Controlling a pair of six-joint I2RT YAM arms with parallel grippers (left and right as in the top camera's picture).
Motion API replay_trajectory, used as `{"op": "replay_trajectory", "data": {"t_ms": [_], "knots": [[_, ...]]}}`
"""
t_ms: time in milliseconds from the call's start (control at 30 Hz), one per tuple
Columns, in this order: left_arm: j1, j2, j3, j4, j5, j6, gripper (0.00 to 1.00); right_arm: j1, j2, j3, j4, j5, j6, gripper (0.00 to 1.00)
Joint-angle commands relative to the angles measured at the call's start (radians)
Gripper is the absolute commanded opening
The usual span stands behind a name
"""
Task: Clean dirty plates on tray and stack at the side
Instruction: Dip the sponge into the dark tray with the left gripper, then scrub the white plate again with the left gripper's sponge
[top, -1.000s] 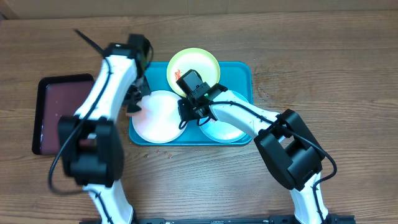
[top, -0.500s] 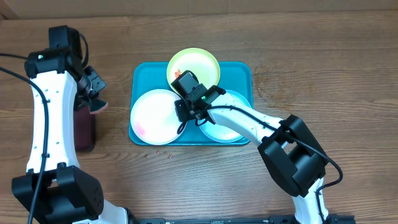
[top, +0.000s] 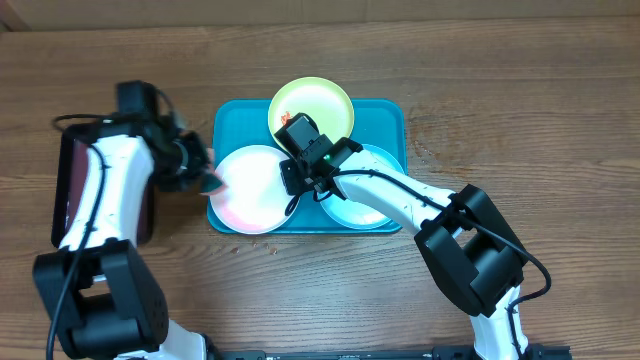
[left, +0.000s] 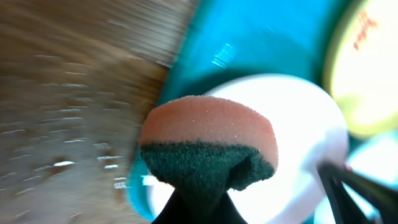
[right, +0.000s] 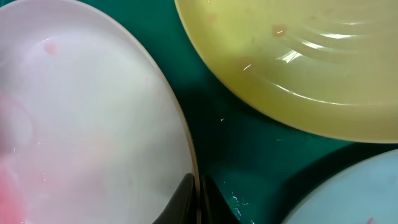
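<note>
Plates number three, and all lie inside the turquoise tray (top: 388, 118) at the centre of the overhead frame. The yellow-green plate (top: 318, 100) sits at the tray's top edge, the white plate (top: 250, 190) at its lower left and the mint-blue plate (top: 372, 208) at its lower right. We note a pink smear on the white plate's lower-left area and a small red mark on the yellow-green plate's left side. The left gripper (top: 203, 174) is at the tray's left rim, its jaws pinched on a folded sponge (left: 208, 134), orange on top and dark green beneath, which hangs just over the white plate's left edge; motion blur prevents us from confirming contact. The right gripper (right: 194, 200) is at the white plate's right rim, its jaws narrow and closed on that rim. A maroon tray (top: 68, 190) lies on the wooden table (top: 520, 80) at the far left, partly under the left arm.
</note>
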Motion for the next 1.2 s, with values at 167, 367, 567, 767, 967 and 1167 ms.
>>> {"op": "replay_trajectory", "data": {"t_ms": [167, 367, 567, 767, 967, 1167], "knots": [[-0.194, 0.019, -0.098, 0.142, 0.033, -0.010, 0.04, 0.011, -0.030, 0.024, 0.008, 0.014, -0.014, 0.04], [-0.271, 0.066, -0.103, 0.194, -0.050, -0.077, 0.04, -0.012, -0.004, 0.022, 0.019, 0.009, 0.016, 0.04], [-0.284, 0.146, -0.103, 0.223, -0.057, -0.077, 0.04, -0.039, 0.011, 0.012, 0.039, -0.015, 0.042, 0.04], [-0.285, 0.174, -0.103, 0.237, -0.056, -0.073, 0.04, -0.042, 0.050, 0.004, 0.053, -0.054, 0.043, 0.04], [-0.288, 0.174, -0.103, 0.246, -0.113, -0.073, 0.04, -0.042, 0.072, 0.003, 0.052, -0.100, 0.043, 0.05], [-0.286, 0.174, -0.103, 0.175, -0.402, -0.075, 0.04, -0.043, 0.102, -0.003, 0.049, -0.099, 0.046, 0.06]]}}
